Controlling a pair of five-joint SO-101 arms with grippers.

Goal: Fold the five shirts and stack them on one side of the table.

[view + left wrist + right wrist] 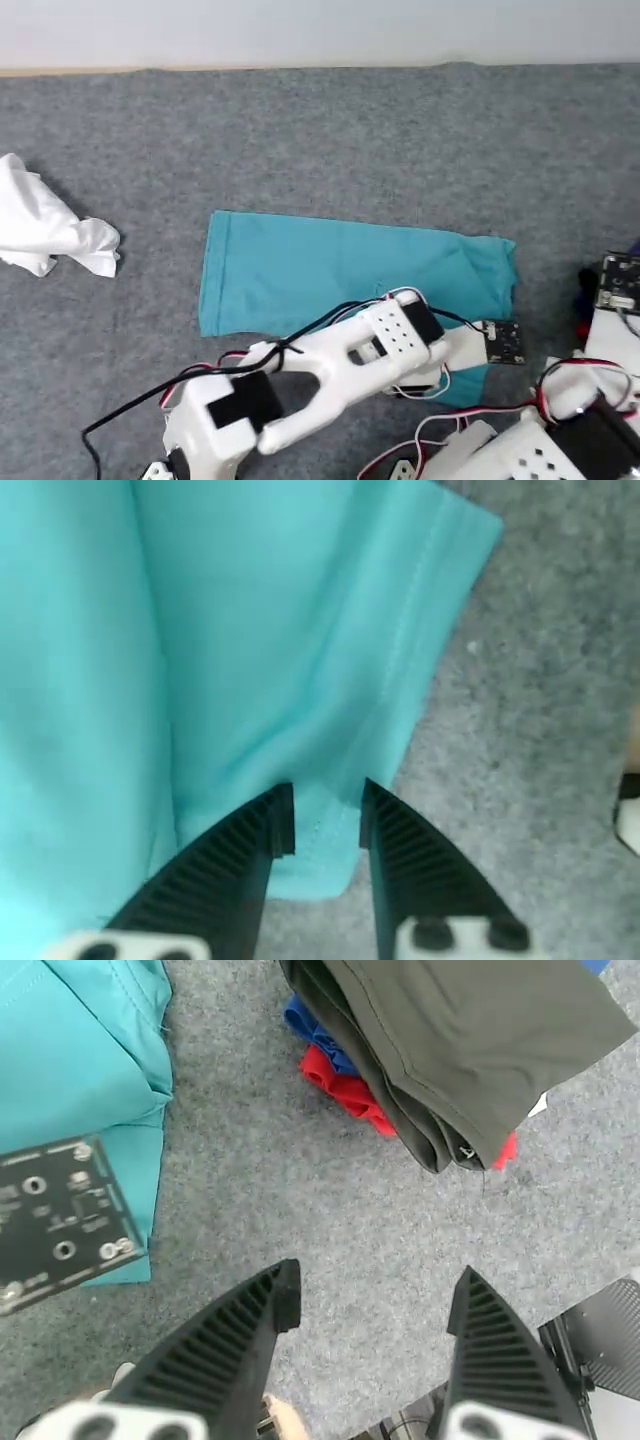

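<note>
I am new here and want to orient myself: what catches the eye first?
A teal shirt lies spread on the table, the left claw slightly open over its hem. A crumpled white shirt sits at the left edge in the high view; a dark folded shirt lies on a red shirt near the open right claw.

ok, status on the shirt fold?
Left gripper open, astride teal shirt hem. Right gripper open over table, beside stack. White shirt crumpled, apart; nothing blocking.

teal shirt (340, 270) plain | white shirt (45, 230) | grey table (350, 130) | dark grey shirt (470, 1040) | red shirt (345, 1090) | blue shirt (305, 1020)
</note>
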